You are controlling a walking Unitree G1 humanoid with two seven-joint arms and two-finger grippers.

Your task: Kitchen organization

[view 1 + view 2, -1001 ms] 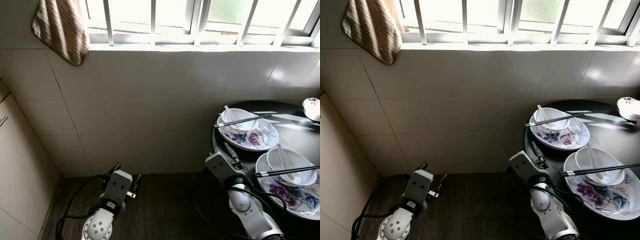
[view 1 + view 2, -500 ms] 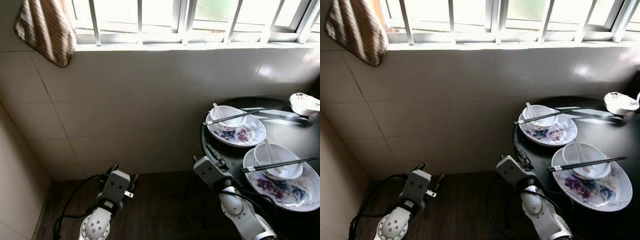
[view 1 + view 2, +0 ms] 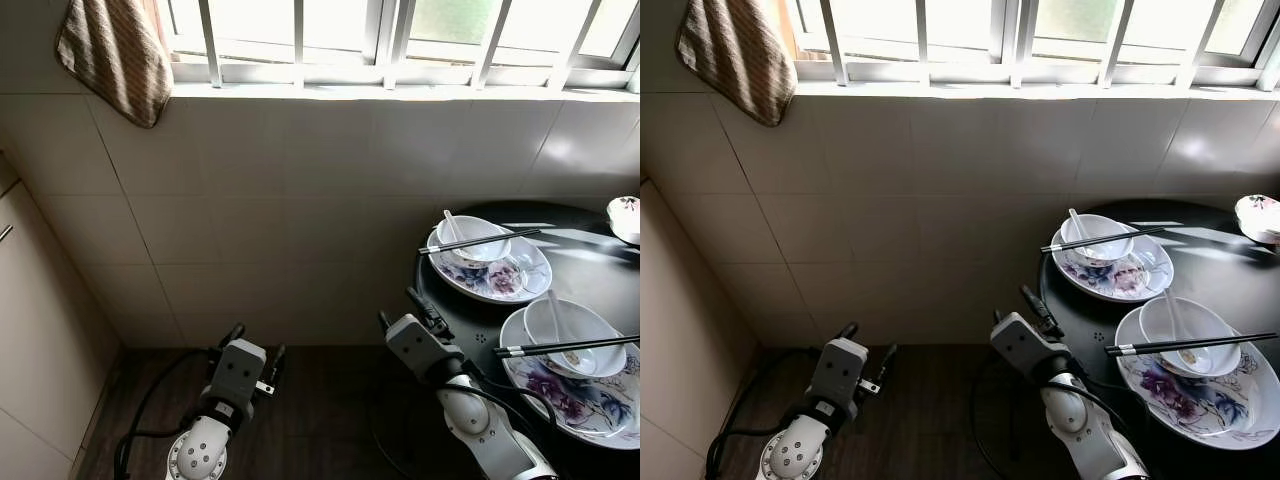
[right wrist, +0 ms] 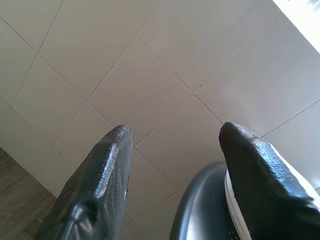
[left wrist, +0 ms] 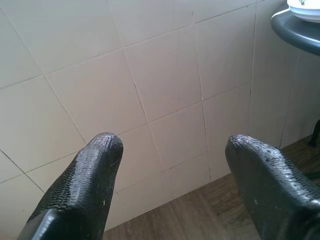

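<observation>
Right claw (image 3: 408, 309) spread and empty beside the round black worktop (image 3: 590, 255).
Over the last second the view swings left and back, while the left claw (image 3: 254, 344), also spread, stays low near the tiled wall; dishes still untouched: near floral plate (image 3: 590, 405) with bowl (image 3: 575, 335) and chopsticks (image 3: 565, 346), far plate (image 3: 495, 275).

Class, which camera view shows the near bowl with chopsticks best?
The right eye view: the near bowl and its chopsticks sit whole on the plate. The left eye view shows them too, but the plate is cut off at the edge. The wrist views face wall tiles and the table rim.
</observation>
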